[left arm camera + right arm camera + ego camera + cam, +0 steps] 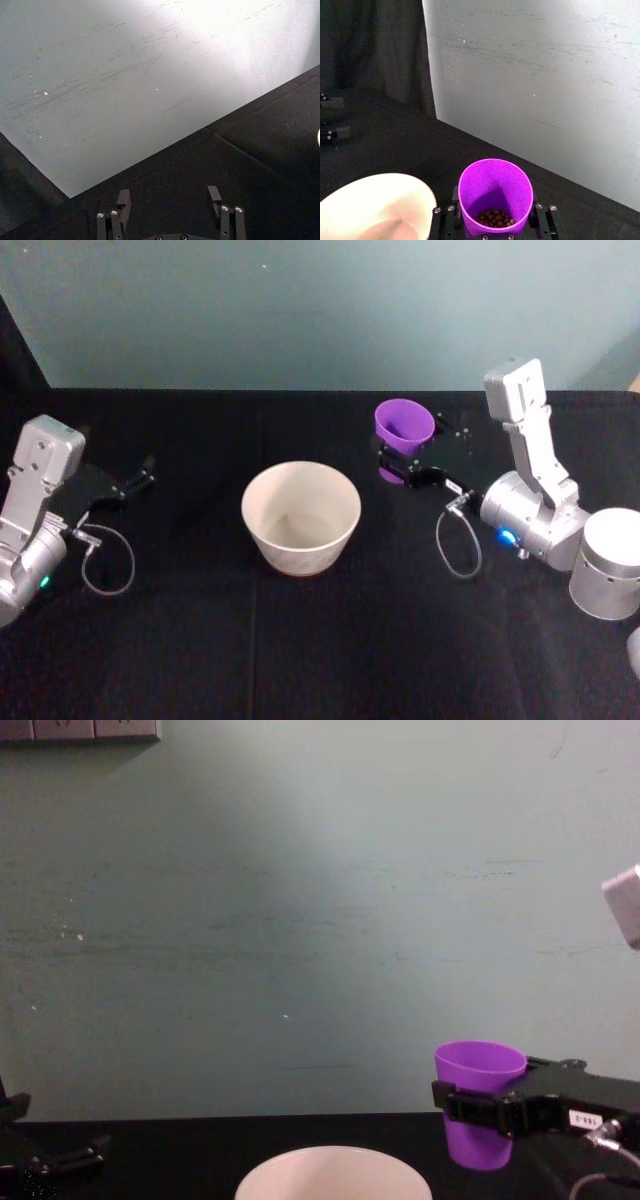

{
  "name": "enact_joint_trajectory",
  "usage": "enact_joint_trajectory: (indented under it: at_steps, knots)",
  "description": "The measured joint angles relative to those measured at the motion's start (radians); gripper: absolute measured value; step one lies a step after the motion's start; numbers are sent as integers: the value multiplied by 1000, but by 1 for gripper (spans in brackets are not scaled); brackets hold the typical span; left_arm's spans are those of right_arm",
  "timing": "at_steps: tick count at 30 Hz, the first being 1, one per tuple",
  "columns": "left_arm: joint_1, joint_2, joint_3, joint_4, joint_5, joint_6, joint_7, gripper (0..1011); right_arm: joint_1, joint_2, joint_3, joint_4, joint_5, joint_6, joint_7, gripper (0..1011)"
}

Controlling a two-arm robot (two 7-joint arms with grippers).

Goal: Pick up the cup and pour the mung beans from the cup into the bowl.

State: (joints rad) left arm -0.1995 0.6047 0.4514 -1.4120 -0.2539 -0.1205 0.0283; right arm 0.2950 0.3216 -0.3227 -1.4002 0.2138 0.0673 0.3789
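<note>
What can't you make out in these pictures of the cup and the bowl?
- Chest view: the bowl below its rim, cut off by the bottom edge.
- Left wrist view: all but a sliver of the bowl, cut off by the picture's edge.
- Head view: the beans inside the cup, too small to tell.

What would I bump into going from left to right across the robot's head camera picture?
The left end effector, open with nothing in it → bowl → cup. The right end effector is shut on the cup, so those two share one spot.
</note>
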Motion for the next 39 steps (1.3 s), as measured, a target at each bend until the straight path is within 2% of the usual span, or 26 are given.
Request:
enact_joint_trajectory:
  at_steps: [8,39]
  knots:
    - [0,0,0,0,0,0,0,1000,14,7,-4,-19,18,34,2,723]
    - [0,0,0,0,0,0,0,1000,14,7,-5,-20,16,34,5,723]
